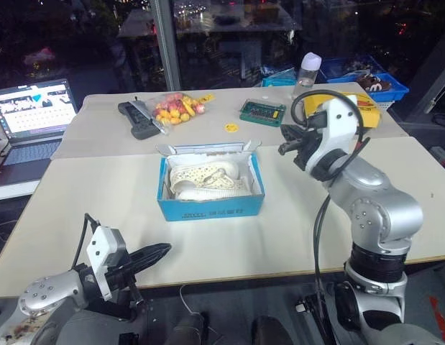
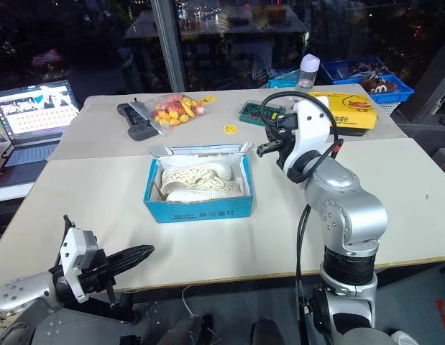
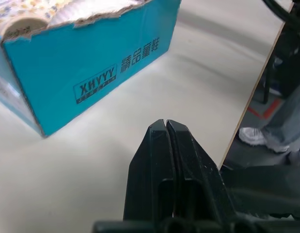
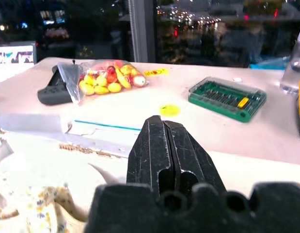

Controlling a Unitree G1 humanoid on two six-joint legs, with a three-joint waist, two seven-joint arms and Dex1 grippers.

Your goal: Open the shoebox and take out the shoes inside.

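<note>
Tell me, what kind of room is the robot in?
Probably an office or lab workroom at night. There's a big white table, an open laptop at the side, a green tool case, and a dark window behind.

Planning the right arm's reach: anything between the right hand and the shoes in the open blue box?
Nothing visible. The right hand, fingers shut, hovers beside the bright blue cardboard shoebox, near its far right corner. The lid is folded back and the cream-white lacy baby shoes lie uncovered inside; only the box's low wall stands between.
</note>
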